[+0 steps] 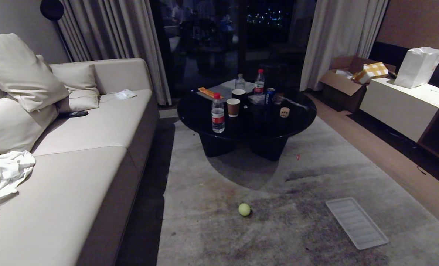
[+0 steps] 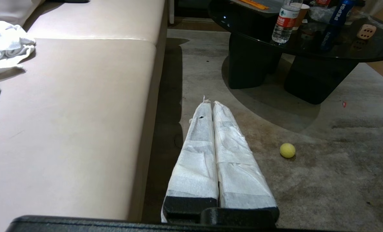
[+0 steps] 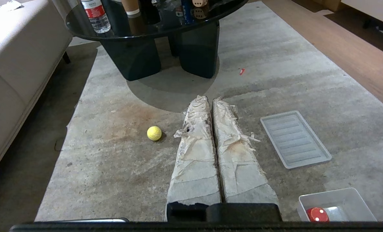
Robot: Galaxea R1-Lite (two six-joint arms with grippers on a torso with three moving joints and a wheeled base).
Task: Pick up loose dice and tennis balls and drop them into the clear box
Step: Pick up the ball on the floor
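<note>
Both arms parked high, left gripper (image 2: 210,103) and right gripper (image 3: 211,99) pressed closed, empty, prob. awaiting approach. Tennis ball (image 1: 244,209) loose on rug; die (image 1: 284,112) on table (image 1: 204,122). Clear box (image 3: 339,198) beside R arm, near lid (image 3: 295,139).

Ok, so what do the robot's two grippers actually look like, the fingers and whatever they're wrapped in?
Both have two long tapering fingers on black bases. The left gripper is wrapped in fairly clean white foam-like padding bound with clear tape. The right gripper has the same wrapping, but it looks dirtier, brown-stained and frayed, with torn shreds at the edges. No cables or markings show.
</note>
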